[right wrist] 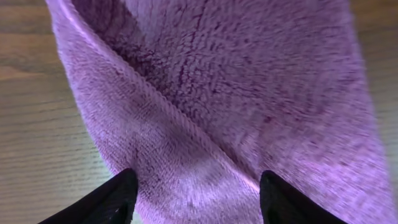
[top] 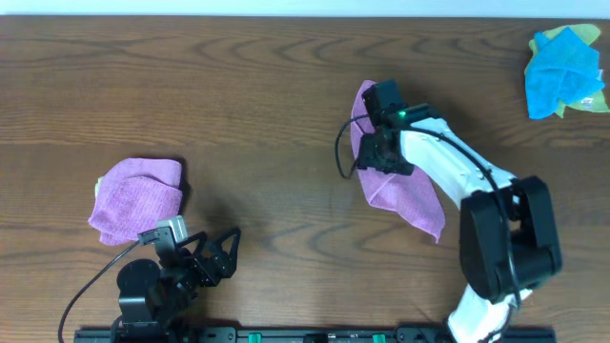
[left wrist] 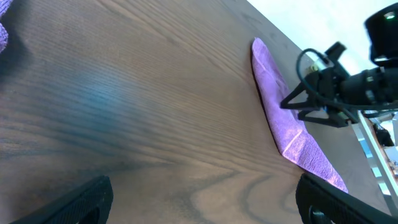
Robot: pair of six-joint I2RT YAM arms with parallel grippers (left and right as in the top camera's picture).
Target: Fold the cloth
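Observation:
The purple cloth (top: pixel 410 195) lies in the middle of the table, loosely doubled into a long strip running from far left to near right. My right gripper (top: pixel 376 152) hovers over its far half. In the right wrist view the cloth (right wrist: pixel 236 81) fills the frame with a fold ridge across it, and the right gripper (right wrist: pixel 199 202) is open, its fingers spread just above the fabric. My left gripper (top: pixel 224 252) is open and empty at the front left. In its wrist view the left gripper (left wrist: pixel 205 208) faces bare wood, with the cloth (left wrist: pixel 292 137) farther off.
A second purple cloth (top: pixel 138 195) lies folded at the front left, beside my left arm; its corner shows in the left wrist view (left wrist: pixel 3 18). A bright blue cloth (top: pixel 562 71) lies on a yellow-green cloth (top: pixel 593 100) at the far right corner.

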